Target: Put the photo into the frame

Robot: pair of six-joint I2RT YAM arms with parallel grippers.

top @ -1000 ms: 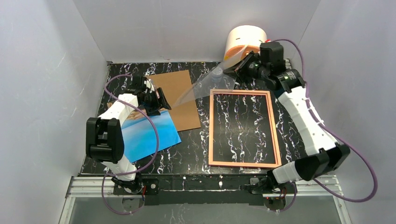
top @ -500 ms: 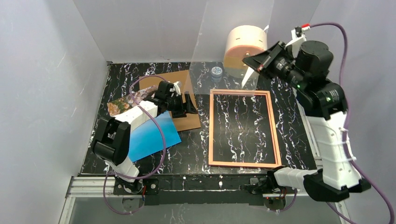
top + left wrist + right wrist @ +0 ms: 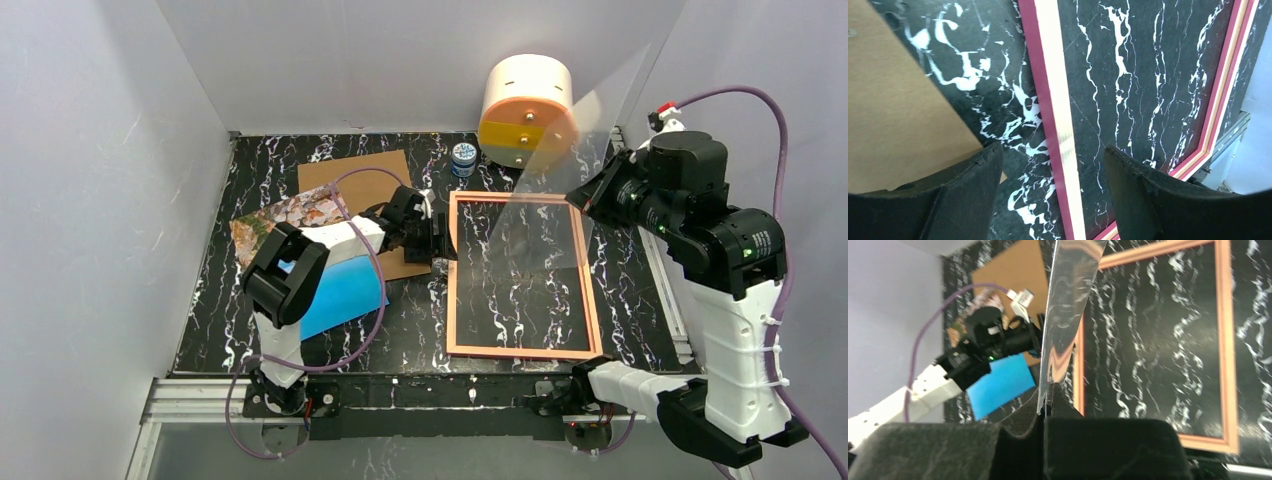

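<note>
The frame (image 3: 517, 275) lies flat on the table, tan-orange back rim up, with no pane in it. My left gripper (image 3: 440, 245) is open, and in the left wrist view (image 3: 1052, 150) its jaws straddle the frame's left rail (image 3: 1055, 115) without gripping it. My right gripper (image 3: 583, 196) is shut on the clear pane (image 3: 560, 130) and holds it tilted in the air above the frame's far right part. The pane (image 3: 1068, 300) stands edge-on between the fingers (image 3: 1045, 401). The photo (image 3: 340, 295) lies face up at the left, partly under my left arm.
The brown cardboard backing board (image 3: 355, 180) lies at the back left, partly under the photo and the left arm. A white and orange cylinder (image 3: 525, 100) and a small blue-lidded jar (image 3: 463, 158) stand at the back. Grey walls close in on three sides.
My right arm has lifted the clear pane higher and swung it right, over the frame. My left gripper has moved right, from the photo and cardboard to the frame's left rail.
</note>
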